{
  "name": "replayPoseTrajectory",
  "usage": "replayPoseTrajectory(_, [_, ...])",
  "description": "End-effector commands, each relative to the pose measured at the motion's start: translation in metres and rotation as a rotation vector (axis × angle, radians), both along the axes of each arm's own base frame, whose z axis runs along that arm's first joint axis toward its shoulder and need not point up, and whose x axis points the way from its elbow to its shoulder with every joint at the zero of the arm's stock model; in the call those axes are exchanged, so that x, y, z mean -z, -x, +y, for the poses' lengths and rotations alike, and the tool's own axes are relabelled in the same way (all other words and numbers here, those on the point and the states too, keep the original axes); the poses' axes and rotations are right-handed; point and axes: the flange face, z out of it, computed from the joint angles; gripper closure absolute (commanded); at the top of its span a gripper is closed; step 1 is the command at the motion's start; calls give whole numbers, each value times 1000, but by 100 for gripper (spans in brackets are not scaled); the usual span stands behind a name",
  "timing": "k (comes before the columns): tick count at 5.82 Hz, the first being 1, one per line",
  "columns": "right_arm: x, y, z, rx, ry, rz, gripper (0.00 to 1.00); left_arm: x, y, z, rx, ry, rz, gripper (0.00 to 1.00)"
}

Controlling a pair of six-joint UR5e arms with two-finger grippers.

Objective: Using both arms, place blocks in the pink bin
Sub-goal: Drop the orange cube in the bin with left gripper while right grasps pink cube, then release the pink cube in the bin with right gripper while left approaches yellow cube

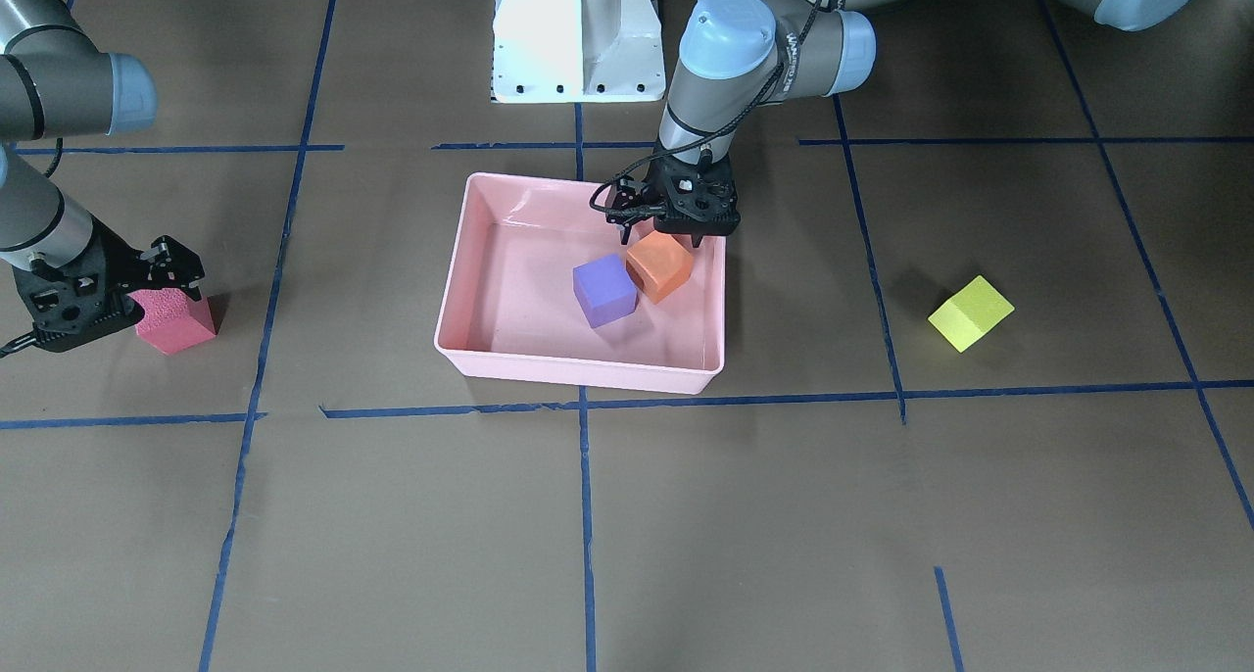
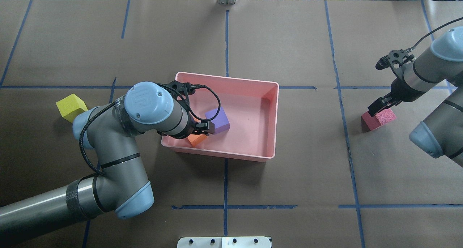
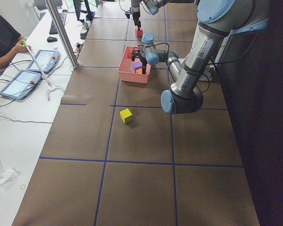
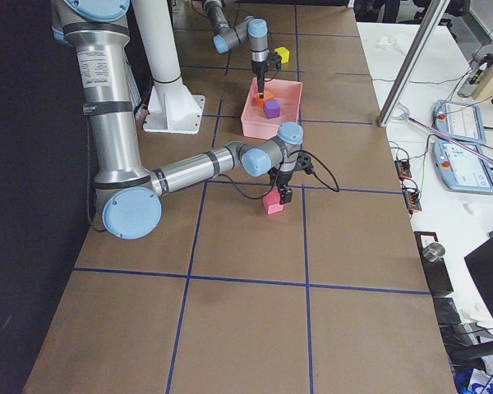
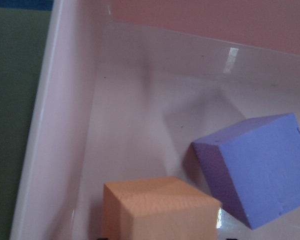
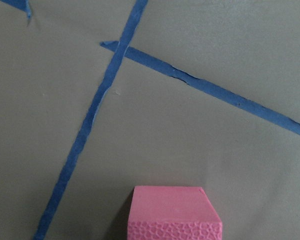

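**A:** Status?

**B:** Half done at best. In the front-facing view the purple block (image 1: 604,290) lies in the pink bin (image 1: 578,370) at mid-frame. The orange block (image 1: 661,267) is just beside it, under the left gripper (image 1: 664,239). Its fingers straddle orange; they're wide open, not pinching. The red block (image 1: 181,321) sits on the table (image 1: 686,515) at far left, with the right gripper (image 1: 168,278) over it; fingers wide open too. The yellow-green block (image 1: 970,312) is untouched, right of the bin.

**A:** Orientation?

**B:** The bin is open side up, long axis across the frame, slightly skewed. The cubes have no long axis; both are turned off the walls.
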Motion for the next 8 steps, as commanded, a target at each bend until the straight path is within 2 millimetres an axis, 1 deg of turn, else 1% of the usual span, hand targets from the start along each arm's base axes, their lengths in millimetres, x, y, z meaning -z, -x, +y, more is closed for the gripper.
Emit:
replayPoseTrajectory(1, [-15,15,5,29,17,20,0,18,17,0,13,-19,39,0])
replayPoseTrajectory(2, [-18,19,7,35,23,25,0,49,51,-3,42,-57,108,0])
replayPoseTrajectory(3, [-16,18,7,30,19,24,58,77,90,-8,81,-94,171,0])
replayPoseTrajectory(4, [1,17,8,28,-5,3,96,79,123,-15,114,-112,190,0])
replayPoseTrajectory(5, [63,10,18,17,-75,-70,98,60,144,-21,132,-106,173,0])
replayPoseTrajectory(6, [146,20,17,-79,-28,-151,99,18,174,-29,34,-172,113,0])
replayPoseTrajectory(7, [237,61,22,-166,73,-230,99,-26,202,-41,-15,-219,41,0])
replayPoseTrajectory(8, [292,109,48,-222,154,-272,99,-67,240,-54,-86,-273,-19,0])
